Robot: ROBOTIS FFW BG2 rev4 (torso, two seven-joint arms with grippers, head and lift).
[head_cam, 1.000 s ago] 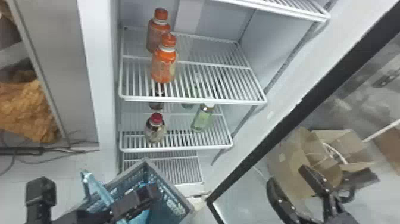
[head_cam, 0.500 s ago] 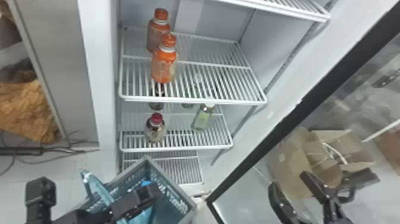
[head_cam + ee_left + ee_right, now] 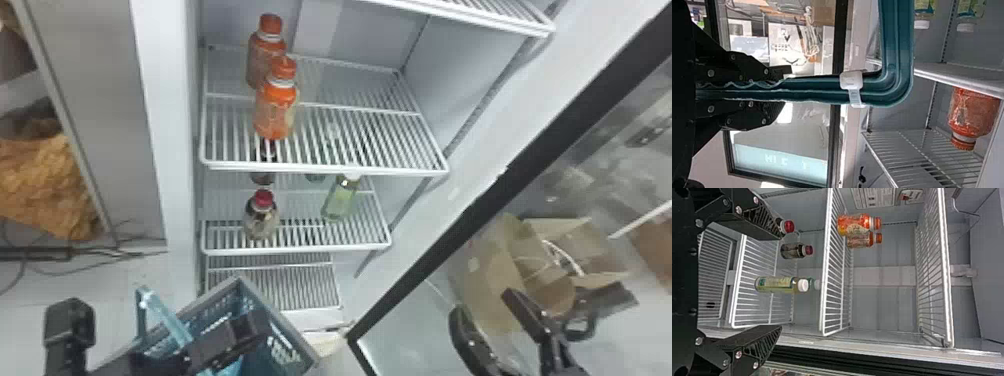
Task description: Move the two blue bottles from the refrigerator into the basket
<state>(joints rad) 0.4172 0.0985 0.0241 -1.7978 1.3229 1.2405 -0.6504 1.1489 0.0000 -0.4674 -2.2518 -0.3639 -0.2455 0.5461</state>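
Observation:
My left gripper (image 3: 215,345) is at the lower left over the basket (image 3: 295,345); in the left wrist view this gripper (image 3: 785,90) is shut on the basket's teal handle (image 3: 897,58). At the lower right stands my right gripper (image 3: 487,317), near the glass door. In the right wrist view the right gripper (image 3: 779,282) is open, nothing between its fingers, facing the refrigerator shelves. I see no clearly blue bottle on them. A light blue shape (image 3: 231,367) shows at the basket; I cannot tell if it is a bottle.
Two orange bottles (image 3: 277,107) stand on the middle shelf (image 3: 360,135). Below are a pale green bottle (image 3: 341,200) and a dark red-capped bottle (image 3: 262,220), others behind them. The door's black edge (image 3: 450,240) runs diagonally at the right, cardboard boxes (image 3: 540,270) beyond.
Over the last half second the basket has shifted slightly down and left in the head view. A bright blue patch seen inside it before is now covered. The bottles on the shelves have stayed put.

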